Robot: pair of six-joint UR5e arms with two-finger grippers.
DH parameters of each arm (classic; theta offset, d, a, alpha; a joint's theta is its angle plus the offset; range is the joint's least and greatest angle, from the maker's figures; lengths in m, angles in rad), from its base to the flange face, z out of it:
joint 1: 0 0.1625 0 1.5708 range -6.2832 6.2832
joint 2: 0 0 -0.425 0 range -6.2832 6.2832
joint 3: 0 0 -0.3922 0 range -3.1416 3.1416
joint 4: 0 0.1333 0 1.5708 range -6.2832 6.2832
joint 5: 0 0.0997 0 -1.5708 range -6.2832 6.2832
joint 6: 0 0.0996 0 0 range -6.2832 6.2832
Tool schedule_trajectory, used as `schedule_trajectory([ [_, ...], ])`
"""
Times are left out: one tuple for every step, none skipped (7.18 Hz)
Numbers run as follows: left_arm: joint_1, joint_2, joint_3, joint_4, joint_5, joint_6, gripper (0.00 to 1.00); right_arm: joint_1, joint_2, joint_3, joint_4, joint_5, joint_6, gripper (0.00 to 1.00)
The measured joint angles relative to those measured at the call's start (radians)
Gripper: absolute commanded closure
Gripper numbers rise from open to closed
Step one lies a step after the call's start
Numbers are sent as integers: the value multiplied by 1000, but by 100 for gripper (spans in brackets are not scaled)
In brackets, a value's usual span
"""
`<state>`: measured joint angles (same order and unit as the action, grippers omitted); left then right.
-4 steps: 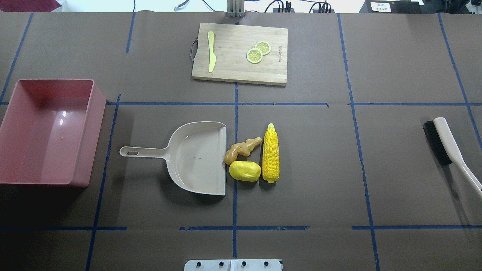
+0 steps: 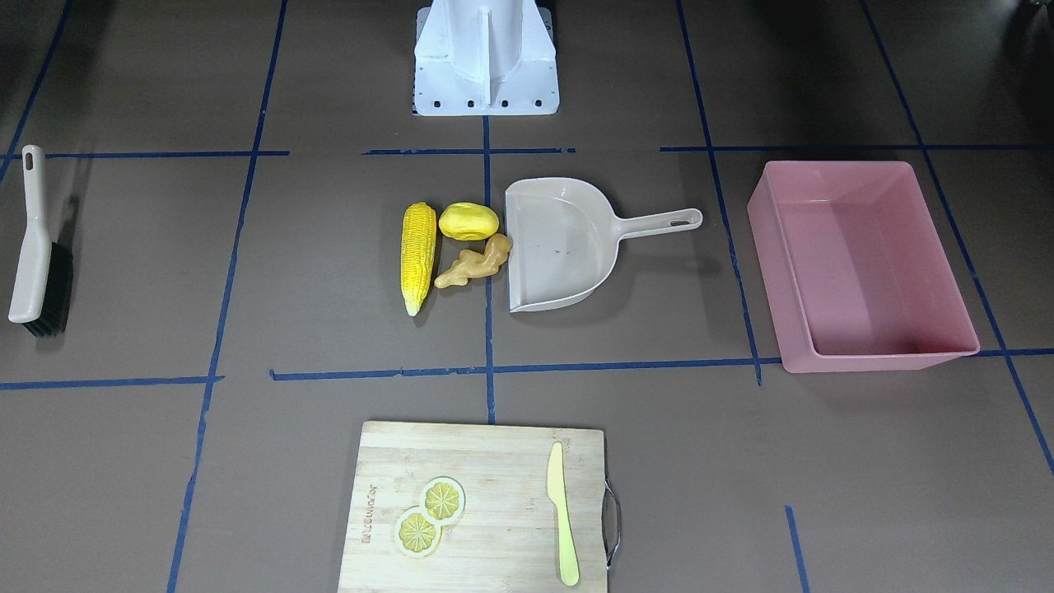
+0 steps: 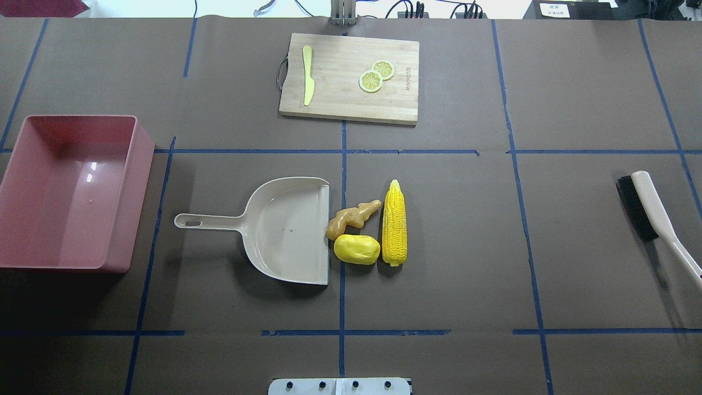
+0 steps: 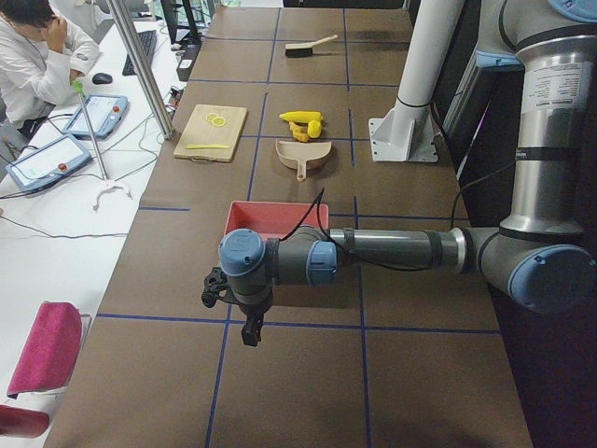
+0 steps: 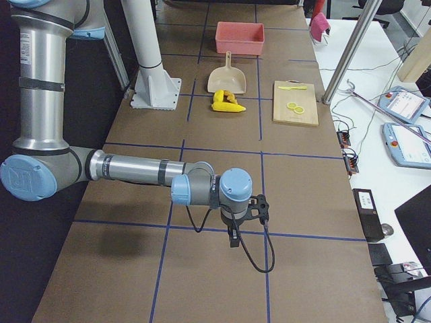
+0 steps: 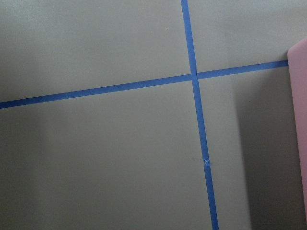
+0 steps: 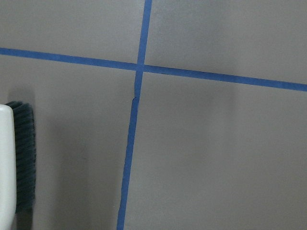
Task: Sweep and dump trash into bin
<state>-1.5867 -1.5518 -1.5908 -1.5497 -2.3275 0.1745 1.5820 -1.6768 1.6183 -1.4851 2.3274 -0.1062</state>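
The trash sits right at the open mouth of the dustpan [image 3: 285, 230]: the ginger root [image 3: 351, 218] touches its lip, the potato lump [image 3: 357, 249] is just beside the lip, and the corn cob [image 3: 395, 222] lies on the far side of those two. They look like light, hard toys to me. The round ones will likely roll when pushed, and the long corn may turn sideways. I would not pinch them. I would push them with the brush [image 3: 647, 211], which lies well apart from the dustpan, out past the corn, and I would hold it by its pale handle. The dustpan I would lift by its thin handle, kept level so nothing rolls out. The dustpan has no trash in it yet. The bin [image 3: 143, 186] stands beyond the dustpan's handle end and looks empty too. The left gripper [image 4: 250, 331] and right gripper [image 5: 233, 239] hang far from the dustpan, and I cannot tell from these side views how wide their fingers are.
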Motion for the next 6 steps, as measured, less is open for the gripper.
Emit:
schedule_trajectory([
  [2,-1,1,-1,0,-1,0,0,0,0,0,0,1,0],
  [4,-3,2,-1,0,-2,0,0,1,1,0,0,3,0],
  [6,-8,3,-2,-1,-4,0,-1,3,1,0,0,7,0],
  [7,-19,10,-14,-2,-6,0,-1,2,1,-1,5,10,0],
  [9,-33,21,-32,-5,-9,0,-1,-2,2,-1,18,12,0],
  [9,-41,29,-43,-8,-10,0,-1,-6,1,0,29,13,0],
])
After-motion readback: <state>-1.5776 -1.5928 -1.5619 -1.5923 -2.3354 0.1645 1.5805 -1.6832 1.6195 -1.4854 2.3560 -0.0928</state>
